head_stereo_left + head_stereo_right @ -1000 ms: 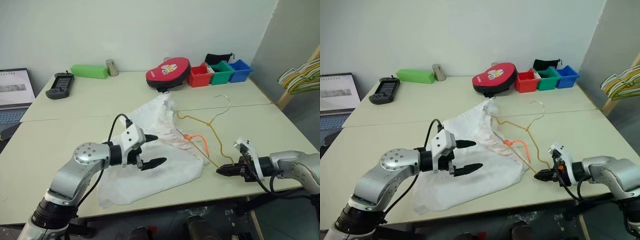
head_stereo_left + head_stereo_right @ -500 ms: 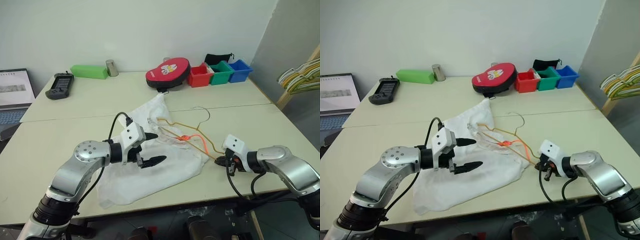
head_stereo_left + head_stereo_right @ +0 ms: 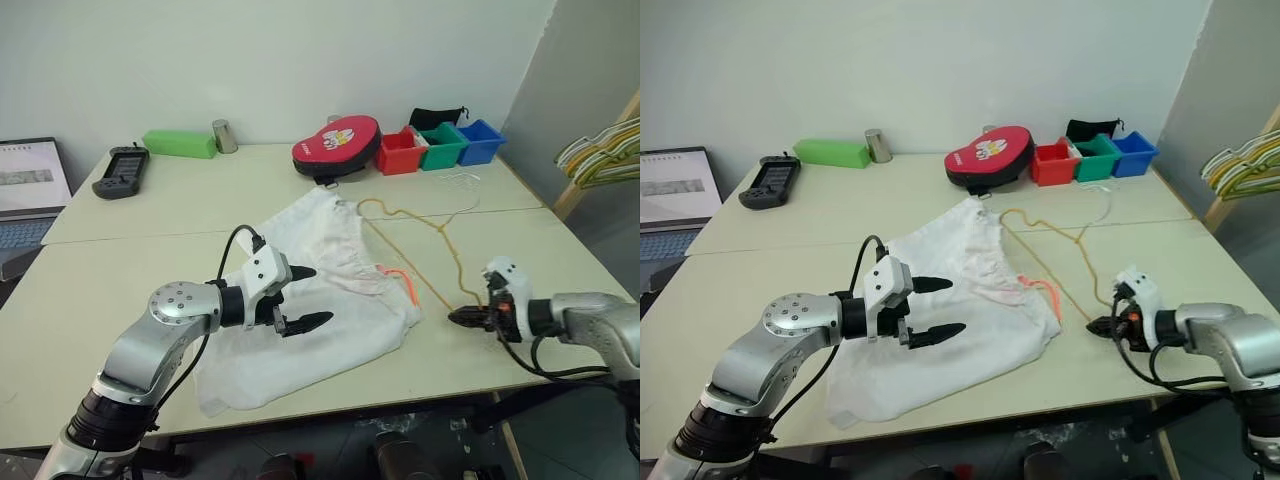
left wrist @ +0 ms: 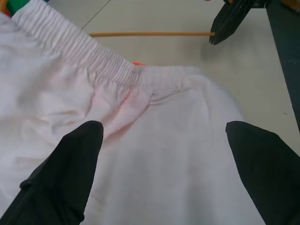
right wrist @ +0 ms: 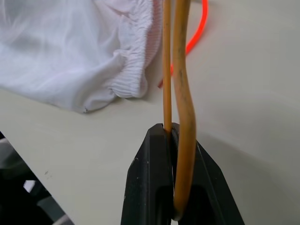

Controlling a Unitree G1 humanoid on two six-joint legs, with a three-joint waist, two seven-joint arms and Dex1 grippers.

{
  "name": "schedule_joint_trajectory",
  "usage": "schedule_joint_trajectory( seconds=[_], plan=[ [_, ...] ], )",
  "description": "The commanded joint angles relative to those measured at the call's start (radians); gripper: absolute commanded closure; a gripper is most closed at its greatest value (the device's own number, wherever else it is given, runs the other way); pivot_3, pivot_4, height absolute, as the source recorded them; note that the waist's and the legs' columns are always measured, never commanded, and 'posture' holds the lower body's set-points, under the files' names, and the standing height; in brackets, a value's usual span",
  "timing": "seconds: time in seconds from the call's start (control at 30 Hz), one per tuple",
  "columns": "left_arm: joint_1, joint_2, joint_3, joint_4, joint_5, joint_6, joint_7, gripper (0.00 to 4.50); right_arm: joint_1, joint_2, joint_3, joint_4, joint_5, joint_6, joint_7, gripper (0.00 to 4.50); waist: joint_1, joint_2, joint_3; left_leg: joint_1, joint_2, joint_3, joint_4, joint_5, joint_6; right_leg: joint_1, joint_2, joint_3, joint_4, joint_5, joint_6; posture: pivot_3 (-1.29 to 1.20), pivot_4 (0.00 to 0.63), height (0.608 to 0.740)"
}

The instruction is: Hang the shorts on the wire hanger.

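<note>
The right gripper (image 3: 462, 317) pinches the wire hanger (image 3: 432, 255); the left gripper (image 3: 307, 297), spread wide, hovers over the shorts (image 3: 330, 310). Keep the corner grip firm and slide the wire into the waistband.

i'm looking at what reads as a plain lab or test room: two pale tables (image 3: 150, 270) pushed together against a bare white wall (image 3: 270, 60). a laptop (image 3: 28, 190) sits open at the left edge, a black handheld controller (image 3: 120, 171) lies near the back, and small red, green and blue bins (image 3: 440, 146) line up beside a red zip case (image 3: 336, 147). a bunch of hangers (image 3: 600, 150) hangs off a wooden rack at the right.
</note>
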Motion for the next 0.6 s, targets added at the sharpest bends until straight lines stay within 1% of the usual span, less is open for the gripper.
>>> schedule_joint_trajectory(
  seconds=[0.03,0.17,0.3,0.4,0.47,0.6],
  plan=[
    [0.001,-0.005,0.005,-0.026,0.000,-0.015,0.002,0.03,0.031,-0.051,-0.067,0.012,0.033,0.026,0.031,4.50,0.000,0.000,0.000,0.000,0.000,0.001,0.000,0.000,0.000,0.000,0.000,0.000,0.000,0.000,0.000,-0.20,0.052,0.740],
    [0.004,-0.007,0.004,-0.024,0.001,-0.018,0.001,0.03,0.169,-0.158,-0.064,-0.007,0.022,-0.012,0.112,4.50,0.001,0.004,-0.002,0.000,0.000,0.002,0.000,0.000,0.000,0.000,0.000,0.000,0.000,0.000,0.000,-0.20,0.053,0.740],
    [0.013,-0.009,0.002,-0.033,0.001,-0.017,0.005,0.03,0.255,-0.209,-0.050,-0.019,0.026,-0.052,0.165,4.50,0.000,0.005,-0.003,0.000,-0.001,0.002,0.000,0.000,0.000,0.000,0.001,0.000,0.000,0.000,0.000,-0.19,0.052,0.740],
    [0.021,-0.007,0.006,-0.039,-0.001,-0.015,0.007,0.03,0.326,-0.245,-0.058,-0.050,0.029,-0.126,0.246,4.50,-0.009,0.008,-0.005,0.003,-0.002,0.004,0.001,0.000,0.000,0.003,0.001,0.002,0.000,0.000,0.000,-0.19,0.050,0.740],
    [0.027,-0.006,0.008,-0.043,-0.002,-0.015,0.009,0.03,0.350,-0.252,-0.050,-0.053,0.005,-0.193,0.270,4.50,-0.012,0.009,-0.006,0.006,-0.002,0.004,0.000,0.000,0.000,0.004,0.001,0.002,0.000,0.000,0.000,-0.19,0.050,0.740],
    [0.034,-0.005,0.010,-0.050,-0.003,-0.014,0.012,0.03,0.332,-0.244,-0.026,-0.068,-0.032,-0.284,0.278,4.50,-0.025,0.009,-0.007,0.007,-0.002,0.004,0.000,0.000,0.000,0.006,0.002,0.002,0.000,0.000,0.000,-0.18,0.045,0.740]
  ],
)
